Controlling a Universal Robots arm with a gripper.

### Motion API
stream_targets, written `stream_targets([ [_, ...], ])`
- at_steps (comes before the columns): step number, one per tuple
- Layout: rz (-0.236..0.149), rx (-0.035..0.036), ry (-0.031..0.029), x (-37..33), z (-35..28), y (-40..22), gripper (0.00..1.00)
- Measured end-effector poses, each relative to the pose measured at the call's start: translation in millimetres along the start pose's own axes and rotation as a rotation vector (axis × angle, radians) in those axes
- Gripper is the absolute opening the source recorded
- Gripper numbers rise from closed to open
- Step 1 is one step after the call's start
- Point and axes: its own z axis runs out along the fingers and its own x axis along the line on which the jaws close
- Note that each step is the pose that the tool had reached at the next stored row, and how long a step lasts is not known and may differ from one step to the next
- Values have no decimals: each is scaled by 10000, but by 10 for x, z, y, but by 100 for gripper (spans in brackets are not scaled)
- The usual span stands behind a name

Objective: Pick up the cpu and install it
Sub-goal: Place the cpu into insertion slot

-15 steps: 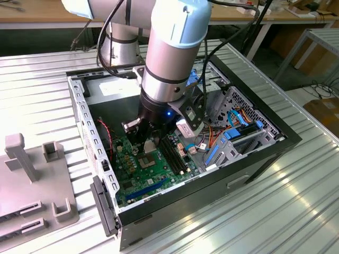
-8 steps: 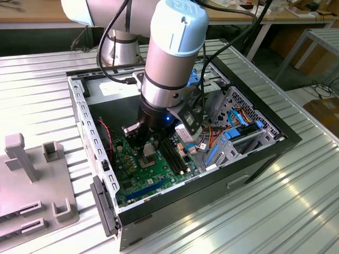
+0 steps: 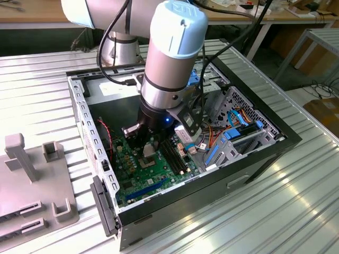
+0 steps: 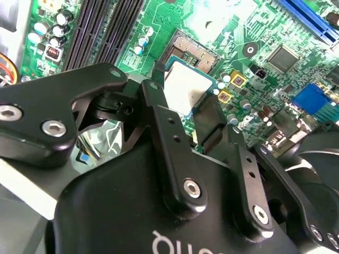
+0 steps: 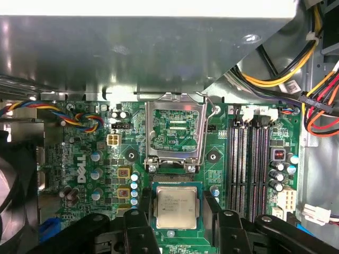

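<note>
The cpu point(image 5: 176, 207) is a small square plate with a silver-grey face, and my gripper point(image 5: 176, 212) is shut on it, one black finger on each side. In the second wrist view the cpu point(image 4: 185, 87) hangs between the fingers point(image 4: 154, 103) just off the open socket point(image 4: 194, 50) of the green board point(image 4: 249, 32). The socket's metal lid point(image 5: 175, 129) is folded back. In the exterior view the gripper point(image 3: 150, 150) reaches down into the open computer case point(image 3: 212, 182), low over the board point(image 3: 143, 182).
Black memory slots point(image 5: 249, 159) run beside the socket. Bundled coloured cables point(image 5: 318, 98) and a drive cage with blue tabs point(image 3: 238, 135) crowd the case on the exterior view's right. A grey fixture point(image 3: 32, 182) stands on the ribbed metal table point(image 3: 275, 211) outside the case.
</note>
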Motion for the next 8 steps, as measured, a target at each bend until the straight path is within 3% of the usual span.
stream_targets([
  [8, -2, 0, 26, -2, 83, -32, 47],
])
